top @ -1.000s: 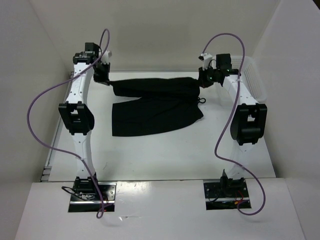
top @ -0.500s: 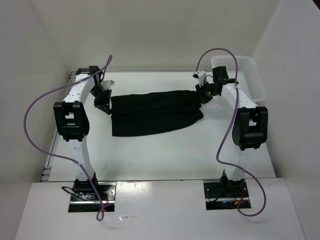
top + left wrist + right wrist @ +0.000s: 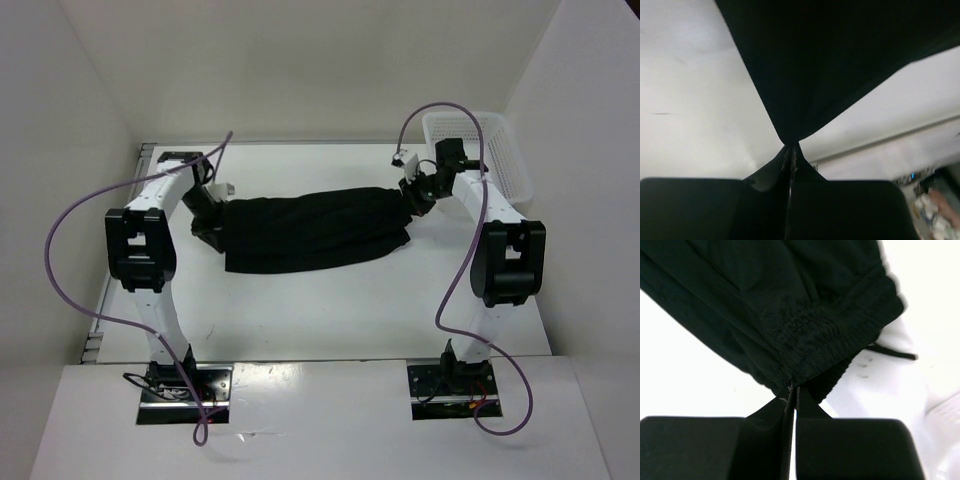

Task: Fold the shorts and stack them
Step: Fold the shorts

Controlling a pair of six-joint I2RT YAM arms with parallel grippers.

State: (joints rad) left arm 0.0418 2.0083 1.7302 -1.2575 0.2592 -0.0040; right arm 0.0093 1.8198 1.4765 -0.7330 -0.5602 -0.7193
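Observation:
The black shorts [image 3: 315,228] lie partly folded lengthwise across the middle of the white table. My left gripper [image 3: 213,222] is shut on the left end of the shorts [image 3: 805,65], pinching a corner of fabric at its fingertips [image 3: 791,150]. At the right end my right gripper [image 3: 412,194] is shut on the gathered elastic waistband [image 3: 805,332], with the tips [image 3: 792,388] biting the cloth. A black drawstring [image 3: 892,354] trails off to the right on the table.
A white mesh basket [image 3: 480,150] stands at the back right, just behind the right arm. White walls close in the table on three sides. Purple cables loop over both arms.
Both grippers have come forward and down with the top edge of the shorts, bringing the upper layer over the lower one. The lifted band of fabric is still held up above the rest.

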